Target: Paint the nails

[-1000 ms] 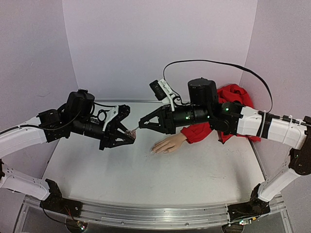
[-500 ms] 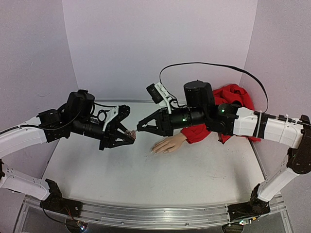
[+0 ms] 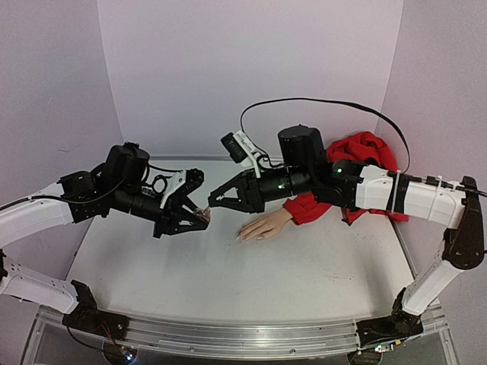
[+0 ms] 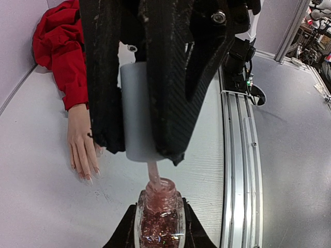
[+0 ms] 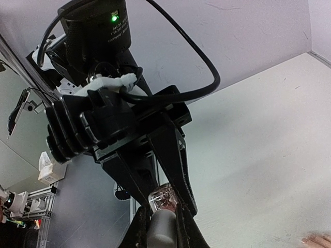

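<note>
The pale mannequin hand (image 3: 265,226) lies palm down mid-table in a red sleeve (image 3: 308,207). Its nails (image 4: 85,175) show pink at the fingertips. Left of it, my left gripper (image 3: 199,217) is shut on a small glass bottle (image 4: 158,206) of red glitter polish, held off the table. My right gripper (image 3: 214,202) is shut on the white cap (image 4: 137,113). The cap's brush stem (image 4: 153,175) reaches into the bottle's neck. In the right wrist view the cap (image 5: 163,232) sits between my fingers, right against the bottle (image 5: 164,199).
A heap of red cloth (image 3: 365,152) lies at the back right behind the right arm. A black cable (image 3: 319,103) loops above that arm. An aluminium rail (image 4: 243,155) runs along the table's near edge. Purple walls close in the back and sides.
The right gripper with the cap has moved left and slightly down toward the bottle, and the brush now sits in the neck. The left gripper has barely moved.
</note>
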`<state>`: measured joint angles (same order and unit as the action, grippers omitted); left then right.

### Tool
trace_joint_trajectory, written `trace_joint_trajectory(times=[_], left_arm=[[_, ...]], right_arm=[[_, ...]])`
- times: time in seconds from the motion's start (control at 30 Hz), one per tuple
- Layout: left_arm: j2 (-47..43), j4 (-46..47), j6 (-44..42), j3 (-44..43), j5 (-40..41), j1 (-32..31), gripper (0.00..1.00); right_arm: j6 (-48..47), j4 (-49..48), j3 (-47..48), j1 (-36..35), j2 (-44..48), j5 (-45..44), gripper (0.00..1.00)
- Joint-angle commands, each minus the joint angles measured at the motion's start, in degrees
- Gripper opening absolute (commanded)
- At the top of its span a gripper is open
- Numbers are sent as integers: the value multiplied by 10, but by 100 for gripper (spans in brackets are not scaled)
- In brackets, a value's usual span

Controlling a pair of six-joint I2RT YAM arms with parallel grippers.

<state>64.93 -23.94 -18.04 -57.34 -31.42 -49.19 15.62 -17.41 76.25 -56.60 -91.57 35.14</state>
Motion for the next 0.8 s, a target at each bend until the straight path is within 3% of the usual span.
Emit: trace_joint_trajectory(times=[0.0,0.53,0.67,0.77], left_arm=[[-8,48,-3,-19,-13,-5,0],[-14,48,-2,-18,-14,-5,0],[-11,48,-2,-20,-33,-5,0],[-13,48,-5,-22,-79,-5,0]], right_arm=[[-6,5,19,-9,-14,30,0],[-5,-3,-41,-11,15,-7,0],[-21,-5,-20,-11,-9,31,0],[-66,8,-1,-11,-35,118,0]])
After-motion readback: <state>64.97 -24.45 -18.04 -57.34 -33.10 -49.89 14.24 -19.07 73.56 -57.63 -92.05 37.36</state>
